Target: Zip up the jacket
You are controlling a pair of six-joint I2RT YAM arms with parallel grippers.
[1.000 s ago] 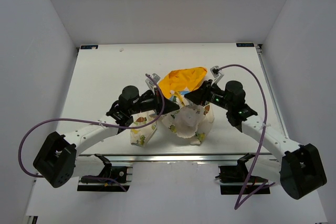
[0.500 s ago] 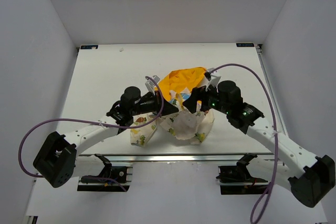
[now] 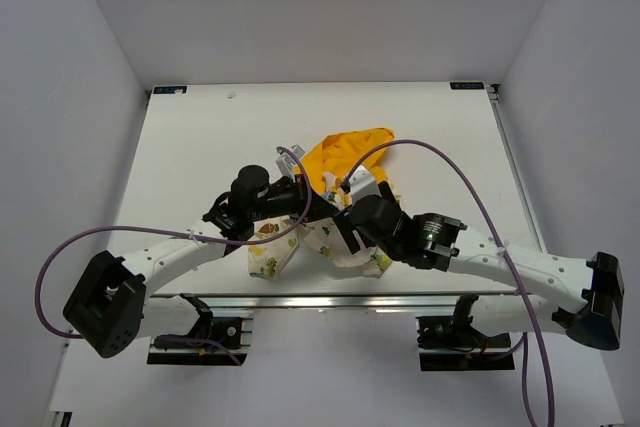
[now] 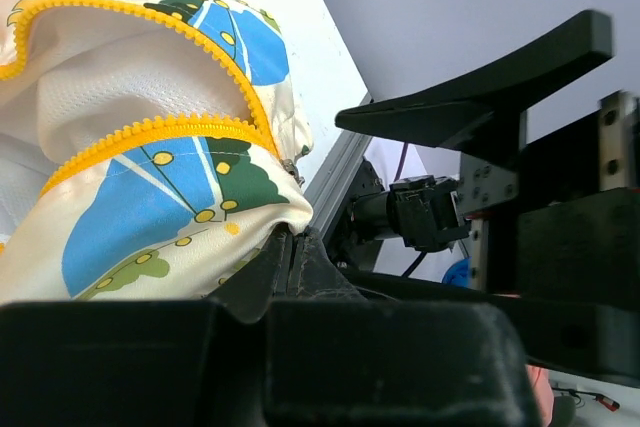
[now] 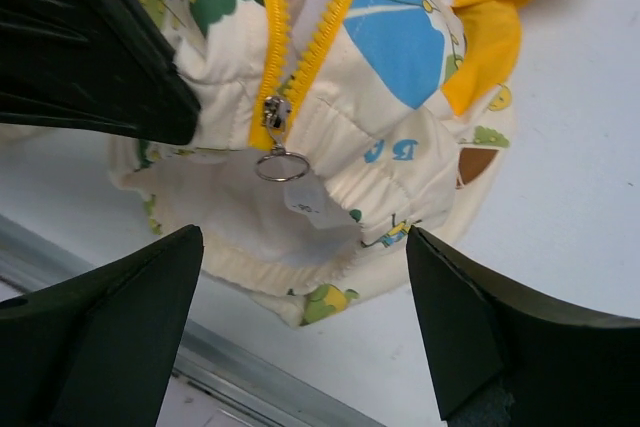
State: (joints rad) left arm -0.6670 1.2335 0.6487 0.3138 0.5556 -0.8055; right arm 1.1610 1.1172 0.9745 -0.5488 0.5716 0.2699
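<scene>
White table (image 3: 200, 137), jacket (image 3: 345, 152) in left tool (image 4: 287, 252), right tool (image 5: 305, 247) wide at zipper (image 5: 277, 112).

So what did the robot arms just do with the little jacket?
The right gripper swung from beside the yellow hood toward the near edge, opened wide, and now hovers over the zipper pull at the hem of the jacket. The left gripper stayed put, shut on the fabric. The jacket hardly shifted.

White arms (image 3: 170, 252) with black joints (image 3: 105, 302) (purple cables (image 3: 428, 146))
</scene>
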